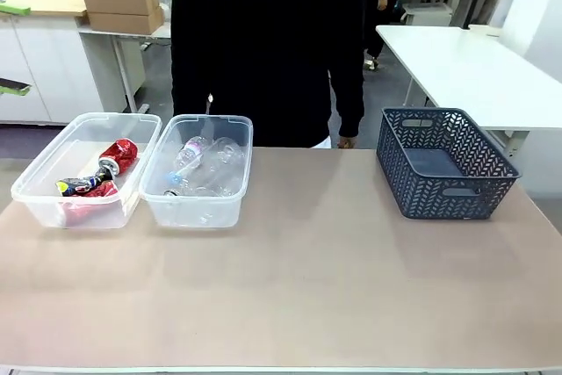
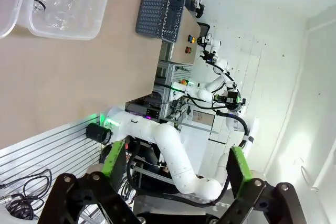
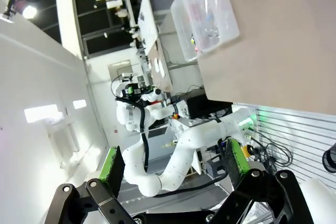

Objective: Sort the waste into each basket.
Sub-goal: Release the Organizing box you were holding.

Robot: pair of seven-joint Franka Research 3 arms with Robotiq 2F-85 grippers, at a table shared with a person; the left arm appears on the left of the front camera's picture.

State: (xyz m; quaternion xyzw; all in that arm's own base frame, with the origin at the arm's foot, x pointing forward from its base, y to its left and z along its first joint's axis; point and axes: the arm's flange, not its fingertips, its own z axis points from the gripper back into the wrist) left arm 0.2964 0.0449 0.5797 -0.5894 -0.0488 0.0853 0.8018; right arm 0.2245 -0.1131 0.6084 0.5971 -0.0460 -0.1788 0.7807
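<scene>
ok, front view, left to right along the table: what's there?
Clear tub holding crushed red cans → clear tub holding clear plastic bottles → bare stretch of table → dark grey-blue lattice basket. A person stands behind, at the far edge.

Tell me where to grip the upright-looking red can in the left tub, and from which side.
Take the red can across its crushed middle, coming straight down from above. It lies tilted against the far wall of the tub, top end raised, and the tub's walls block any sideways approach. Other cans lie just in front, so keep toward the raised end.
</scene>
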